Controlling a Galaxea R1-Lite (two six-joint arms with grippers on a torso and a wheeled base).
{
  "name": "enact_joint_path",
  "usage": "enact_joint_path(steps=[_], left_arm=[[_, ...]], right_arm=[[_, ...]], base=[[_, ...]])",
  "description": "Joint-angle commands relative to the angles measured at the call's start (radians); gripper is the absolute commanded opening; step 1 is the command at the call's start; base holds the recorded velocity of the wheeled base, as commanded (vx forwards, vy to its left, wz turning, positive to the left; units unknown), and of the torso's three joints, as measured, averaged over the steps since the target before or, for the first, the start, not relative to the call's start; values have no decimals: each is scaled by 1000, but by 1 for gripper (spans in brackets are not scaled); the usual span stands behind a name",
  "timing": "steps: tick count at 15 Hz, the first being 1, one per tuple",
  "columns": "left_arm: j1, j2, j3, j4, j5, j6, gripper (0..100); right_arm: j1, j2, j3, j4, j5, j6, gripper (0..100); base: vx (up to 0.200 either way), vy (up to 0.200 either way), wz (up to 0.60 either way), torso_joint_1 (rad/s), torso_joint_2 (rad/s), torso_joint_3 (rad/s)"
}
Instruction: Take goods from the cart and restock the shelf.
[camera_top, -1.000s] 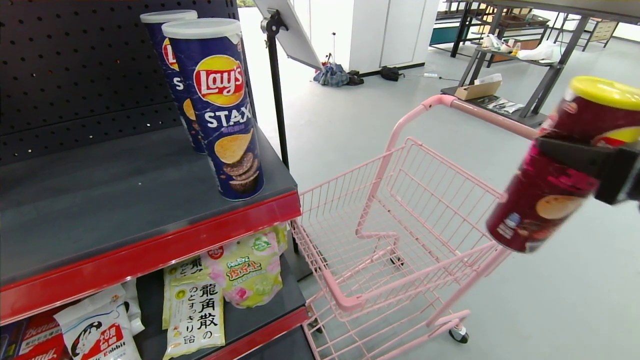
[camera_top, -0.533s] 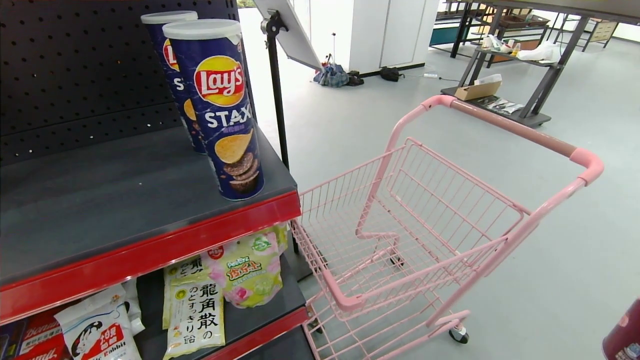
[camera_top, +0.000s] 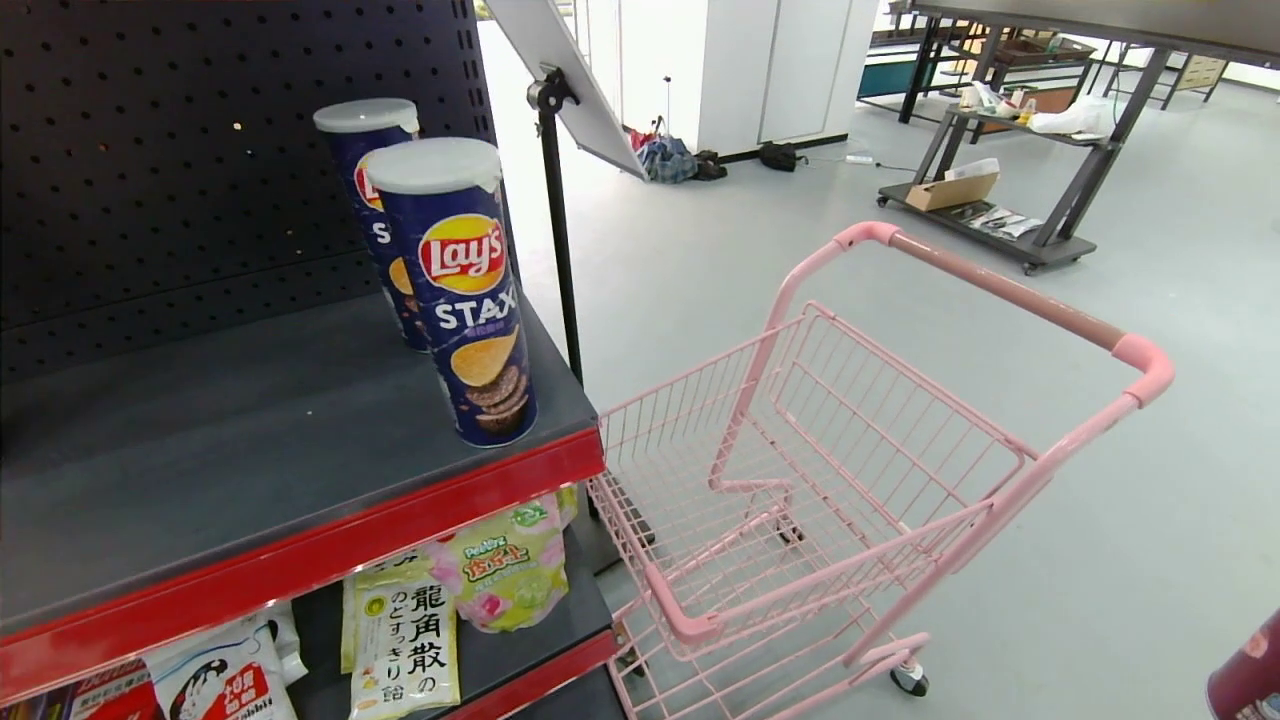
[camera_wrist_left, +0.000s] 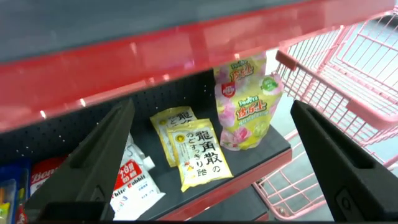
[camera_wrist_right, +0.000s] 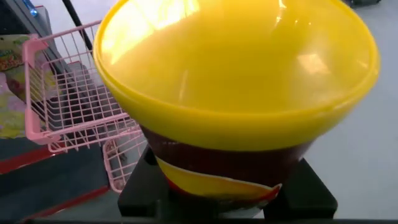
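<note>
2 blue cans (camera_top: 470, 300) shelved | left gripper (camera_wrist_left: 211, 162) empty, spread | right gripper (camera_wrist_right: 227, 194) clasps red can (camera_wrist_right: 236, 81)

Maroon chip can (camera_wrist_right: 230, 168), yellow lid (camera_wrist_right: 236, 68), beside pink cart (camera_top: 1000, 288); two blue cans (camera_top: 465, 300) on shelf (camera_top: 200, 430).

My left claw (camera_wrist_left: 208, 165) has two broad, flat, dark grey fingers (camera_wrist_left: 93, 162) with straight tapering edges; my right claw (camera_wrist_right: 227, 196) shows black, blocky, matte fingers (camera_wrist_right: 308, 193).

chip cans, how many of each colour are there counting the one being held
blue: 2, the front blue can and the back blue can
dark red: 1, the dark red can with a yellow lid
total: 3
</note>
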Motion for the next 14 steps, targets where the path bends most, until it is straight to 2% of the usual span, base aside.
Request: enact_joint_path(steps=[1,6,14], left_arm=[[0,1,0,0,0,0,100],[0,1,0,0,0,1,100],[0,1,0,0,0,1,100]], right_arm=[[1,6,-2,0,4,-1,0],[2,15,-2,-2,20,-1,0],[2,54,-34,-5,27,-2,0]], base=[[0,0,0,207,-564,-373],[0,0,0,212,-552,-343],[0,0,0,160,-383,-226]])
